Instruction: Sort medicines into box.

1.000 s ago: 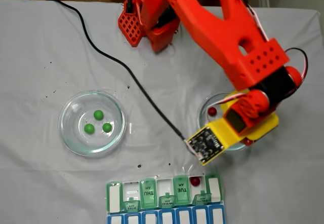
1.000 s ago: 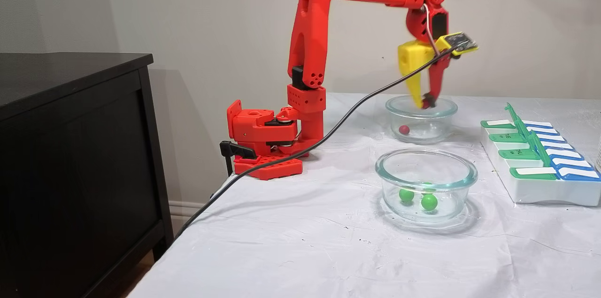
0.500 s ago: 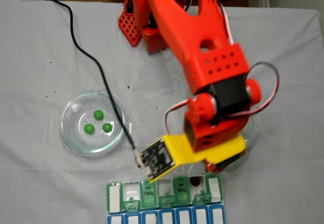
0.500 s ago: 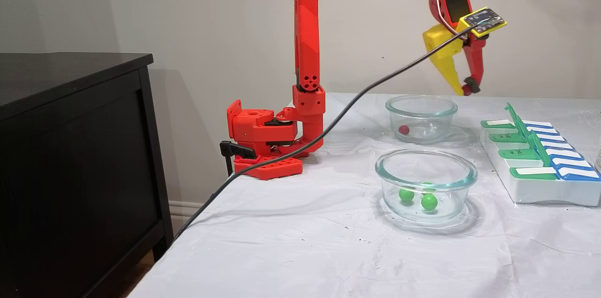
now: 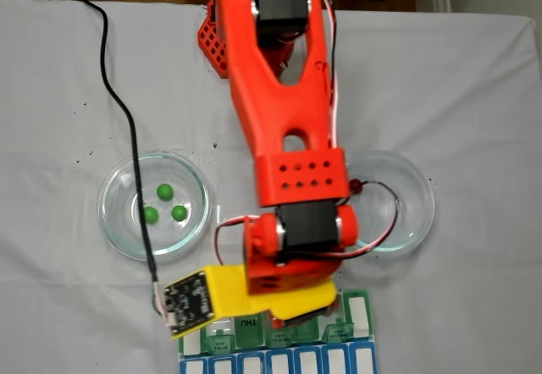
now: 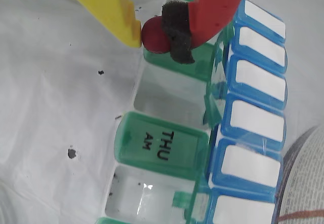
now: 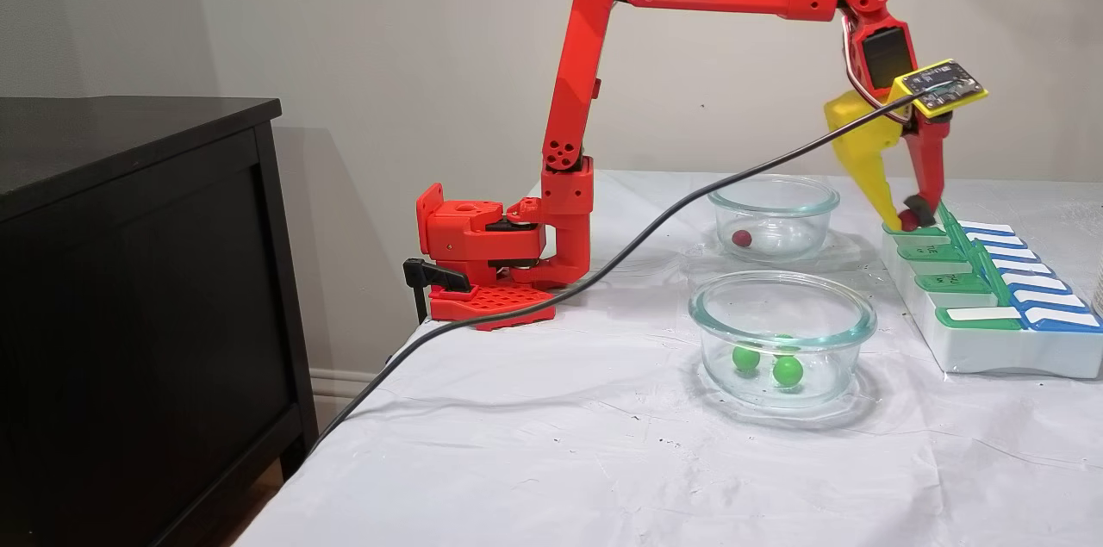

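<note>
White-clothed table, arm stretched forward, claw pinching red ball, seemingly above box.

Bright, even indoor light, soft shadows under glass dishes, faint glare on rims, wrist view slightly blurred near top.

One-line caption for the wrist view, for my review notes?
Pincer grips a dark red ball above the pill organiser, beside an open compartment.

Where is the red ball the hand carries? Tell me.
In the wrist view, the red ball sits pinched in the hand just above the pill organiser's green row.
</note>
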Robot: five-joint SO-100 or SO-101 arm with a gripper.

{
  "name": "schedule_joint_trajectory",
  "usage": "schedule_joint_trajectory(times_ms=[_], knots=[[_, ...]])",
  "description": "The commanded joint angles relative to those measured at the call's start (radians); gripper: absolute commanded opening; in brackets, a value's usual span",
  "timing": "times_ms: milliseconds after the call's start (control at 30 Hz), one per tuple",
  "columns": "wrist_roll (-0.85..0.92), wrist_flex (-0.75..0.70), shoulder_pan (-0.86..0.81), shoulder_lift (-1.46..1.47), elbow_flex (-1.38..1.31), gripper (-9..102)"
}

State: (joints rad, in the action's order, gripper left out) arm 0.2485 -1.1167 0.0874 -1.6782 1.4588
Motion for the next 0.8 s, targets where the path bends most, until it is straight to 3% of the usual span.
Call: schedule_joint_trajectory(times_ms=[0,167,767], knots=[[0.006,0.084,-0.006,-0.031,-0.06,0],[0.012,0.189,-0.003,-0.028,-0.002,0],[0.107,0.307,-0.017,-0.021,0.067,1]])
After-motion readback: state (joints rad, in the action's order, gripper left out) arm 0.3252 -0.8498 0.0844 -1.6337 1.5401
